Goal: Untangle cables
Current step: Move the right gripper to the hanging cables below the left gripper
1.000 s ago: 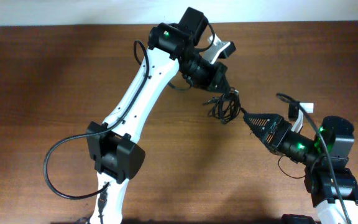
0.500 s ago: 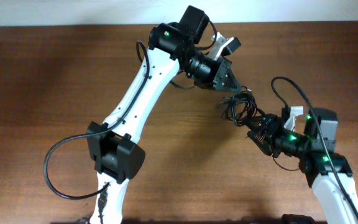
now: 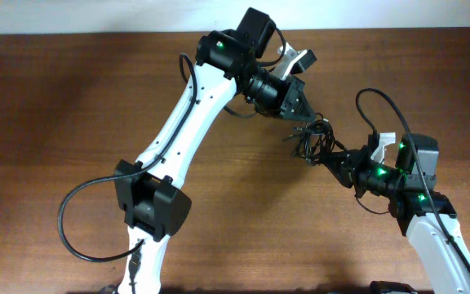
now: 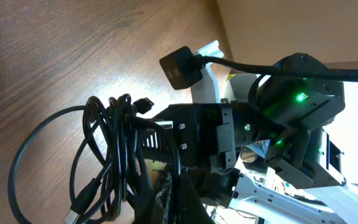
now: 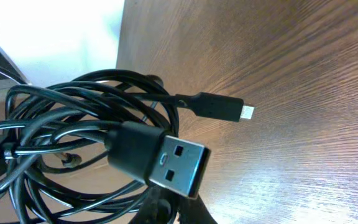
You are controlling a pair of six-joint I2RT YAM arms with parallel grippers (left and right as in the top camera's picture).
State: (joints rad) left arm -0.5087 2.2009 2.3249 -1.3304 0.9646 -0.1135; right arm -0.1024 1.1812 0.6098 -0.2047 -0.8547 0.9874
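The cables (image 3: pixel 312 139) are a tangled bundle of thin black cords hanging between the two arms, right of the table's middle. My left gripper (image 3: pixel 303 118) comes from the upper left and is shut on the bundle's top. My right gripper (image 3: pixel 331 158) comes from the lower right and is shut on strands at the bundle's lower edge. In the left wrist view the cables (image 4: pixel 110 155) loop out to the left of my shut left gripper (image 4: pixel 176 200). In the right wrist view a large USB plug (image 5: pixel 166 163) and a small plug (image 5: pixel 227 108) stick out of the loops, just above my right gripper (image 5: pixel 180 211).
The brown wooden table (image 3: pixel 55 106) ends at a white wall along the back. A thick black arm wire (image 3: pixel 76 224) loops out near the left arm's base. The right arm's own wire (image 3: pixel 378 110) arcs above its wrist.
My right gripper has moved down to the bundle and gone from open to shut on its strands. The left gripper carried the bundle slightly to the right.
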